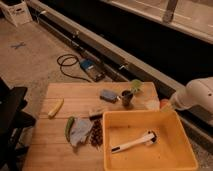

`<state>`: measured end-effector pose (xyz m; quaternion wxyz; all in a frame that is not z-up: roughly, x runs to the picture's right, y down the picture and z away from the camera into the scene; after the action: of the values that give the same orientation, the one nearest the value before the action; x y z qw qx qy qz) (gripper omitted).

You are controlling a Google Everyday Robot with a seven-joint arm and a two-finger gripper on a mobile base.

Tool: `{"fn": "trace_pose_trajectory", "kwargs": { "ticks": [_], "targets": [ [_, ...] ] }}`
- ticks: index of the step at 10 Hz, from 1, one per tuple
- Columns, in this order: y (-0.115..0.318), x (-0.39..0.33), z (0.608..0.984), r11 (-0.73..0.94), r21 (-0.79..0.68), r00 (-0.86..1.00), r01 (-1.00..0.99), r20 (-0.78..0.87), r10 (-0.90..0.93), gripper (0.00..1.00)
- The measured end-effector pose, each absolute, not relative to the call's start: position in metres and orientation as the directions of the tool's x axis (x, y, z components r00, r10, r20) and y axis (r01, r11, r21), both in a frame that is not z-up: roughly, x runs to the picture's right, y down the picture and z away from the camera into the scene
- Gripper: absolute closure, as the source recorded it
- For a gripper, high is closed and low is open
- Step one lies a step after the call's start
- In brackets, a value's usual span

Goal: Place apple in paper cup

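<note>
Hovering white-armed gripper (169, 104) by table's right edge, finger spread unclear, reddish gripper part beside pale paper cup (152, 105)

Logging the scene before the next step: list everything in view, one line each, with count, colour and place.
table: one, light wood, centre.
bin: one, yellow, table's right front.
tool: one, white, lying in the bin.
banana: one, yellow, table's left.
pepper: one, green, left of the bin.
cloth: one, grey-blue, beside the pepper.
sponge: one, blue, table's middle back.
dark cup: one, metallic, right of the sponge.
green item: one, behind the dark cup; cannot tell what.
paper cup: one, cream, right back edge.
cable: one, black, on the floor.
gripper: one, by the paper cup, under the white arm.
</note>
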<state>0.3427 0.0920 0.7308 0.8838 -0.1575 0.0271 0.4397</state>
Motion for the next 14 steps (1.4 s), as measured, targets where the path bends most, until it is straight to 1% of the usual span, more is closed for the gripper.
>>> {"fn": "trace_pose_trajectory", "kwargs": {
  "ticks": [1, 2, 4, 5, 7, 8, 9, 12, 14],
  "targets": [
    [0.089, 0.344, 0.732, 0.564, -0.237, 0.607, -0.791, -0.187, 0.773, 0.79],
    [0.084, 0.34, 0.732, 0.57, -0.217, 0.607, -0.792, -0.187, 0.772, 0.83],
    [0.072, 0.327, 0.735, 0.586, -0.192, 0.615, -0.787, -0.177, 0.768, 0.98],
    [0.067, 0.322, 0.738, 0.594, -0.188, 0.622, -0.782, -0.167, 0.765, 1.0],
    [0.062, 0.313, 0.747, 0.601, -0.206, 0.632, -0.772, -0.151, 0.76, 0.99],
    [0.06, 0.307, 0.753, 0.603, -0.222, 0.637, -0.766, -0.143, 0.757, 0.95],
    [0.059, 0.304, 0.76, 0.604, -0.239, 0.642, -0.76, -0.133, 0.755, 0.86],
    [0.056, 0.293, 0.778, 0.606, -0.282, 0.654, -0.744, -0.118, 0.747, 0.56],
    [0.058, 0.294, 0.782, 0.599, -0.296, 0.651, -0.744, -0.122, 0.749, 0.35]
  ]
}}
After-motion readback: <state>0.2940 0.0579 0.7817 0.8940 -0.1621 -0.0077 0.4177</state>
